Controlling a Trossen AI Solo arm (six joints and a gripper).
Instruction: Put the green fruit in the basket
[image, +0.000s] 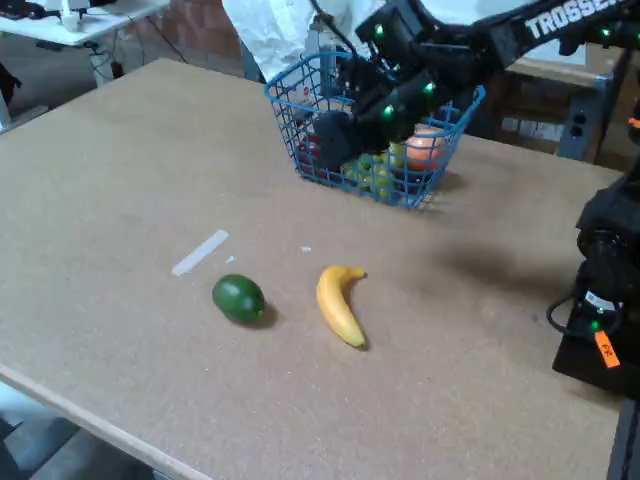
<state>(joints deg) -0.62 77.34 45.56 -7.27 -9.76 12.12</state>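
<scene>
Gripper (335, 140) sat over the basket (290, 95), fingers part open but blurred so couldn't tell their load; green fruit (238, 298) lay well apart, beside the banana (338, 305), risking a mis-grab.

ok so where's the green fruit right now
In the fixed view, the green fruit lies on the table, just left of the banana, well short of the basket.

One fixed view here, set high off the near corner of the surface (120, 150), looking down and across it at middling range. The basket (375, 125) sits toward the far edge, upper centre of frame; the arm's base (600, 300) stands right of it. No second view to share ground.
</scene>
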